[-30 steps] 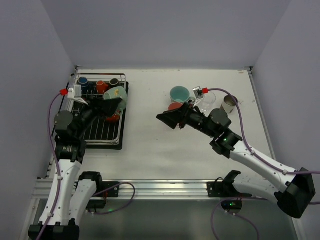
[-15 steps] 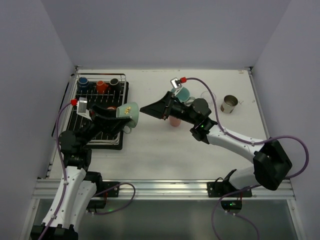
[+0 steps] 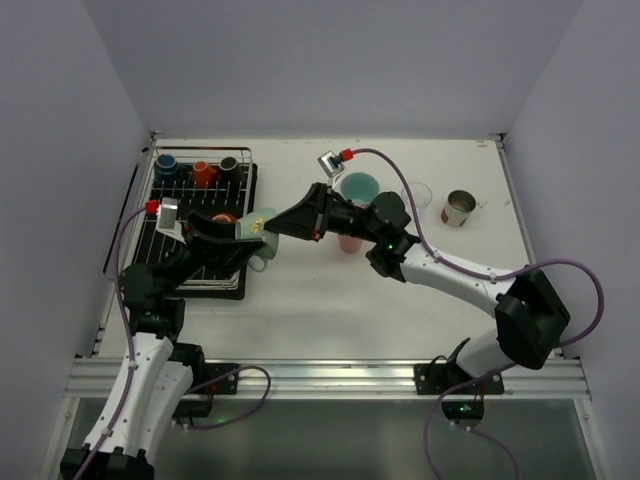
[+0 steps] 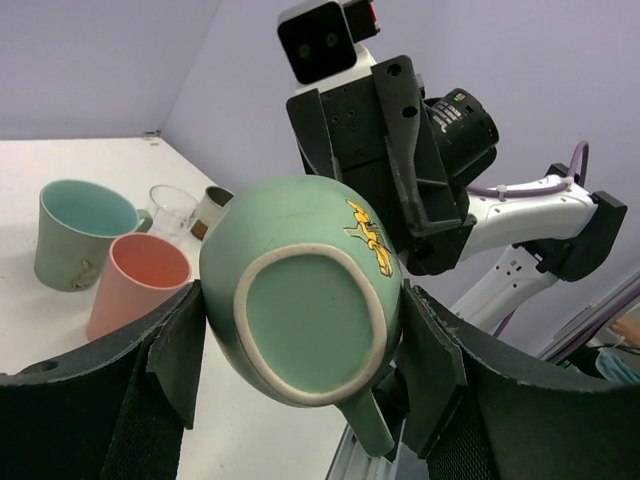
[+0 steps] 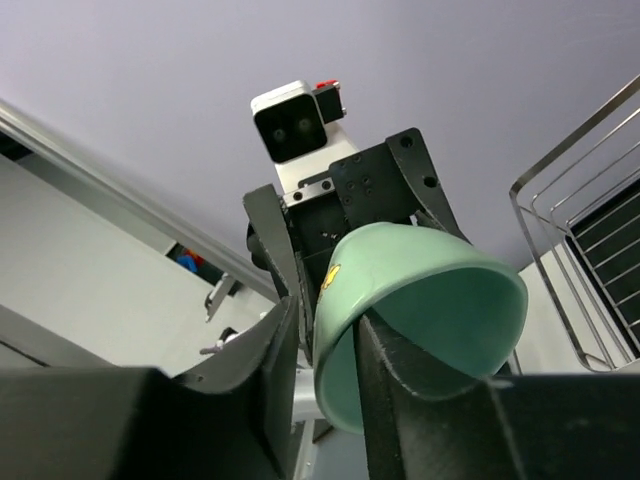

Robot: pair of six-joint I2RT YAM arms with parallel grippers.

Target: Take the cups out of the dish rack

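- The left claw point(image 4: 310, 340) is clamped on a teal mug point(image 4: 300, 300), one finger on each side of its body. The base faces the claw's wrist and the handle hangs below.
- The mug is held in the air, tipped on its side, just past the right rim of the dish rack point(image 3: 215, 270).
- The right claw point(image 5: 335, 400) meets the mug's open mouth, and its fingers straddle the wall at the rim. I cannot tell whether they are pressing yet.
- The mug looks like glazed ceramic: stiff, fairly heavy, slick and breakable. The wall at the rim, or across the body, seems the surest hold.
- Beyond the left claw, a blue cup point(image 3: 166, 163), an orange cup point(image 3: 203, 172) and a black cup point(image 3: 229, 164) sit along the rack's far side.
- Just behind the right claw, beside its arm, stand a second teal mug point(image 3: 359, 188) and a salmon tumbler point(image 3: 349, 240). A clear glass point(image 3: 417, 195) and a metal cup point(image 3: 459, 208) stand farther to its right.
- These crowd the setting-down area, so a swinging arm could knock them.
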